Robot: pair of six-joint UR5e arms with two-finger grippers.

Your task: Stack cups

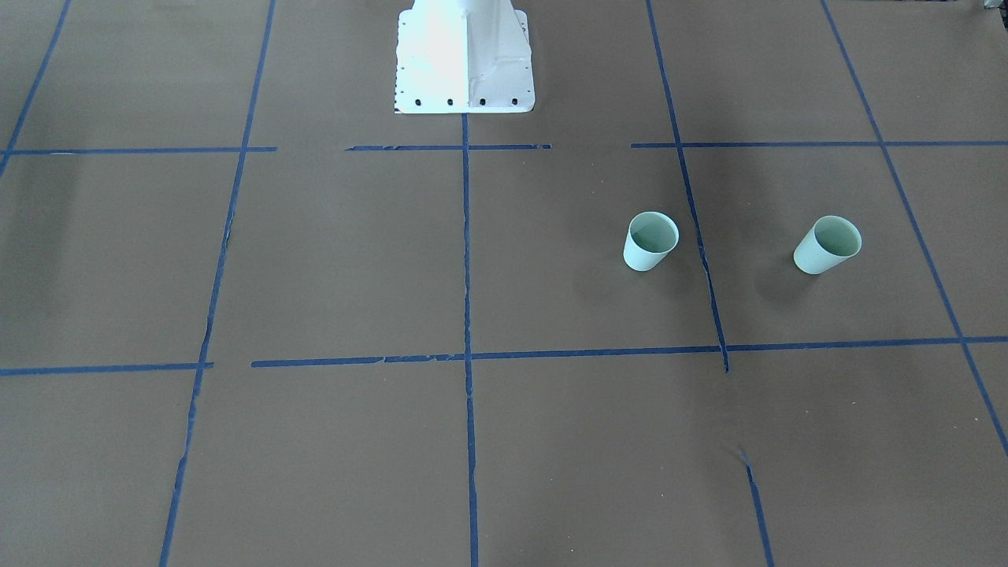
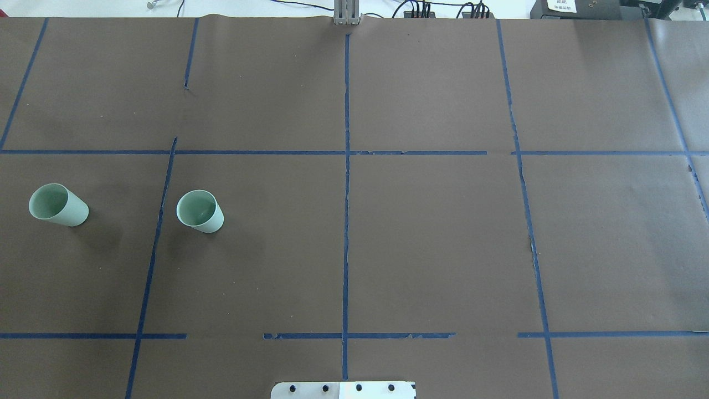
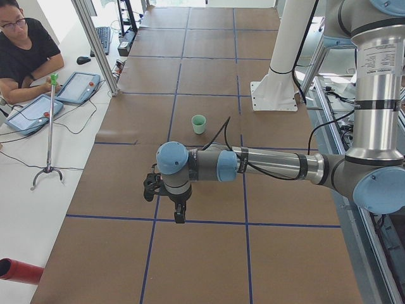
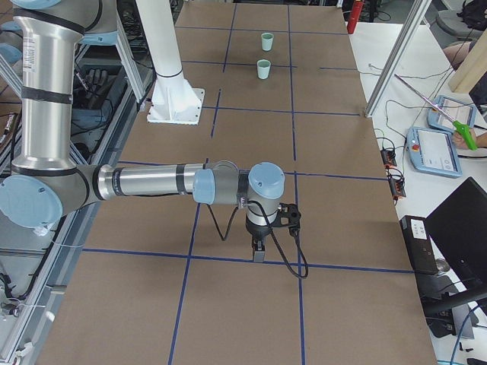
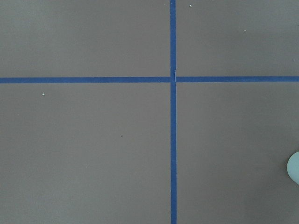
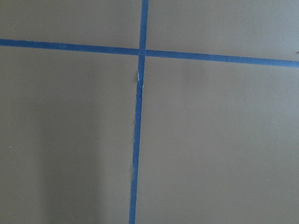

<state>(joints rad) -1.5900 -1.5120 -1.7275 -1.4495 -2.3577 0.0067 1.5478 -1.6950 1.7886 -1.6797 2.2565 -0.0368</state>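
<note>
1. Two, mint-green, upright, unstacked, on the table's left half: inner cup; outer cup; one blue tape line between them.
2. Two raised above the table: left gripper; right gripper; whether parted or closed, cannot tell.

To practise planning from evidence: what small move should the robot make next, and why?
Probably bring the left pincer over the outer cup: both cups stand upright and apart on the robot's left side, unheld, the inner cup beside it.
</note>
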